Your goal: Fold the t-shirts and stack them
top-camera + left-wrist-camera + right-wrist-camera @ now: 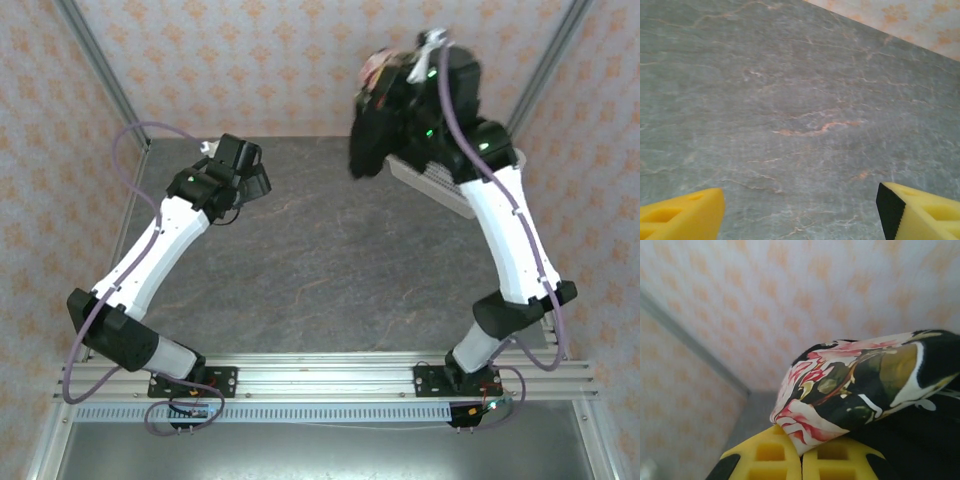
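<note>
Top external: right fingers [392,72] are pinching the t-shirt [368,140] high up, with the cloth dangling in a dark bunch straight below them, just beside the white basket [440,185]. Left fingers [258,181] are hovering low over the bench [330,250], well apart from the cloth. Left wrist: left fingers [682,217] are standing wide, nothing between them, bare bench [790,100] beneath. Right wrist: right fingers [790,457] are pressing together on a fold of the t-shirt [850,385], the rose print bulging just above the tips and plain black trailing off to one side. Risks, as judged: the bite is looking shallow, taken on a rolled fold near the tips, so a quick swing may be pulling the cloth free. The hanging tail may be catching the basket rim and dragging it. Lowered while bunched like this, the shirt is likely landing crumpled rather than flat, and the left fingers are sitting too far off to catch a corner.
</note>
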